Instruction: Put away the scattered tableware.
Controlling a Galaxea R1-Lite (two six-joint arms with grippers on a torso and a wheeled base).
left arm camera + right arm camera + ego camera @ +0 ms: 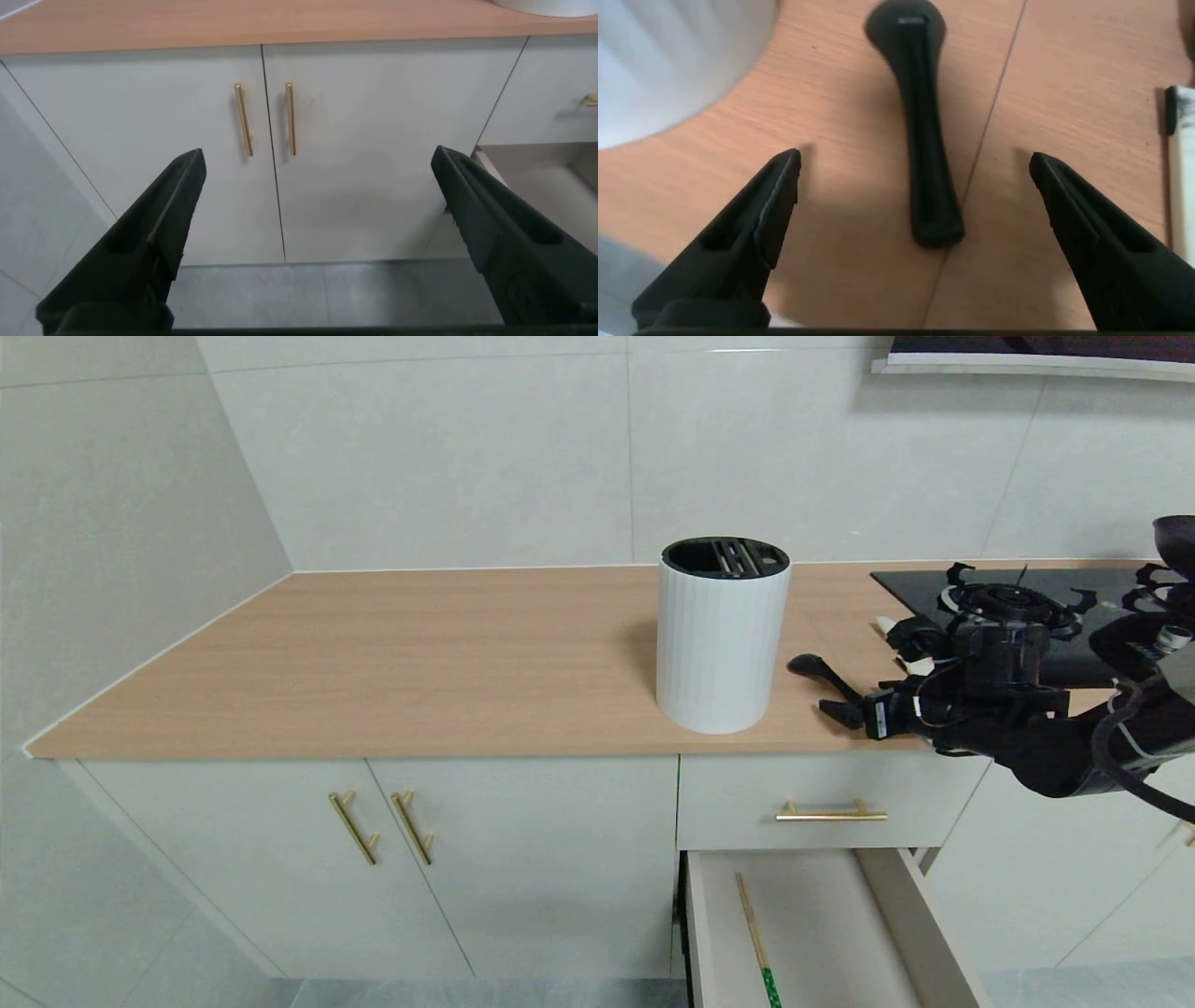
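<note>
Left hand (316, 157) hangs low in front of the cabinet doors (374, 149), fingers spread wide. Up on the counter (420, 663) there's a white ribbed holder (719, 644) with a black slotted top. Just right of it a black spoon (923, 112) lies flat on the wood. The right hand (913, 157) sits over its handle, fingers wide apart, one on each side, not touching it. Stove (1013, 597) is further right. Below, the open drawer (840, 915) has a chopstick (754, 933) in it.
</note>
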